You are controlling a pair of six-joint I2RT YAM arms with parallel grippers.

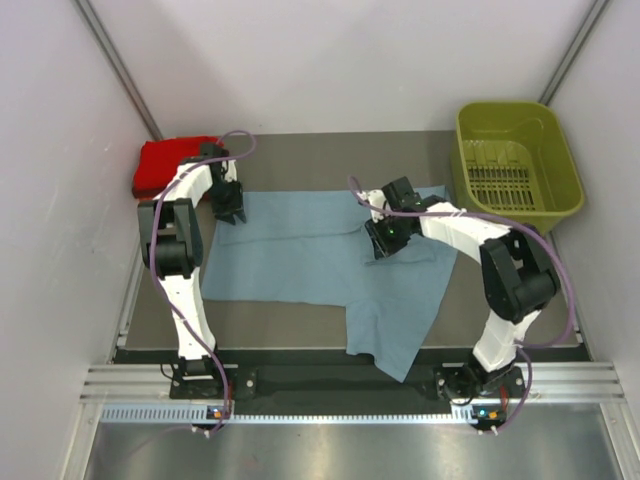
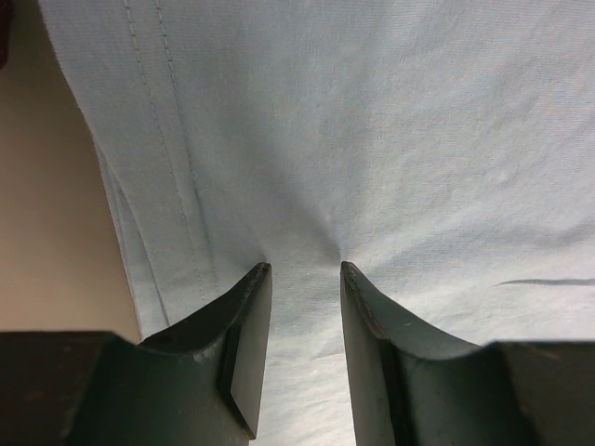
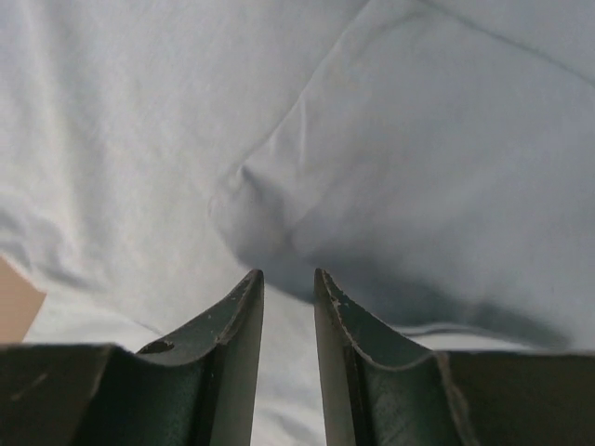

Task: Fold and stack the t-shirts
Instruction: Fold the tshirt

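A dusty grey-blue t-shirt (image 1: 300, 262) lies spread flat on the table, one part hanging toward the near edge. A bright red folded t-shirt (image 1: 165, 165) sits at the far left corner. My left gripper (image 1: 232, 212) is down on the blue shirt's far left corner. In the left wrist view the left gripper (image 2: 304, 269) is open, its tips pressed into the cloth (image 2: 390, 139), which puckers between them. My right gripper (image 1: 383, 245) is moving just above the shirt's right middle. In the right wrist view the right gripper (image 3: 288, 276) is narrowly open, and a raised fold (image 3: 372, 214) stands just beyond its tips.
An olive-green plastic basket (image 1: 560, 190) stands at the far right of the table. White walls close in both sides and the back. The metal rail (image 1: 350, 385) with the arm bases runs along the near edge.
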